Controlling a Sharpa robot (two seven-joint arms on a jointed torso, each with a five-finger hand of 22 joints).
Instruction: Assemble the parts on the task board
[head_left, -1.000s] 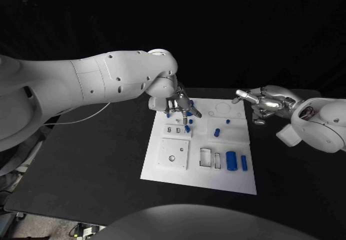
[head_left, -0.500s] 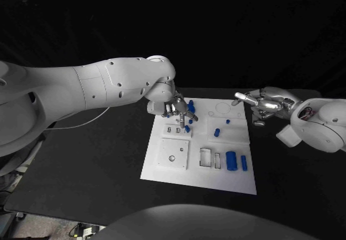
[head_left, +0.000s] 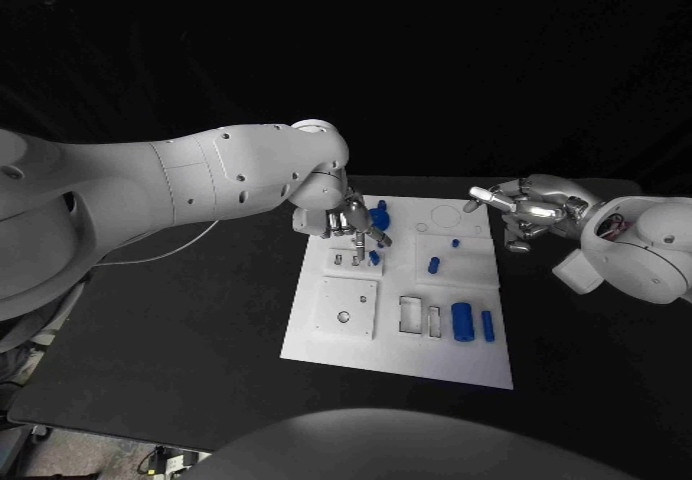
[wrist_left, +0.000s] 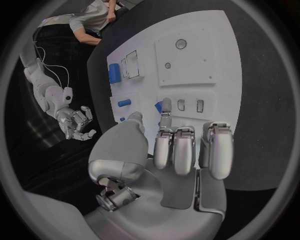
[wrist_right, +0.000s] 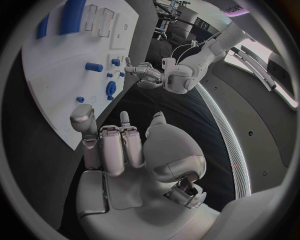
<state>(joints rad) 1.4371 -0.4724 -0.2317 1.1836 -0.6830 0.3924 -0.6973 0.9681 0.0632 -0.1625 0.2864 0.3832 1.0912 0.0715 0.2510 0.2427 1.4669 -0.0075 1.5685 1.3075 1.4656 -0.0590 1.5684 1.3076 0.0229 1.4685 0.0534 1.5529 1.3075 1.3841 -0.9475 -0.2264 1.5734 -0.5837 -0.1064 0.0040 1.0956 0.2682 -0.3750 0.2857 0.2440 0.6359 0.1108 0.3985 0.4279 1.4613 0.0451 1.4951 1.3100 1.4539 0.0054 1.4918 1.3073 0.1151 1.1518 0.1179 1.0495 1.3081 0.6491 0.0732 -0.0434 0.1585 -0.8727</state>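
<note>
Now you are seeing the task board (head_left: 346, 335) lying mid-frame on the desk (head_left: 188, 330), six blue parts (head_left: 463, 321) showing; left hand (head_left: 351, 218) hovering over its upper-left corner, right hand (head_left: 525, 211) upper right, both hands' fingers apart, holding nothing.

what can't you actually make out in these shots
- Head view: the left hand covers part of the task board beneath it, so whatever lies under its fingers is hidden.
- Left wrist view: the fingers hide the board's near part; a blue part peeks beside a fingertip, contact unclear.
- Head view: the small blue part is too small to tell whether it stands in a hole.
- Right wrist view: the right hand hides the board's edge.
</note>
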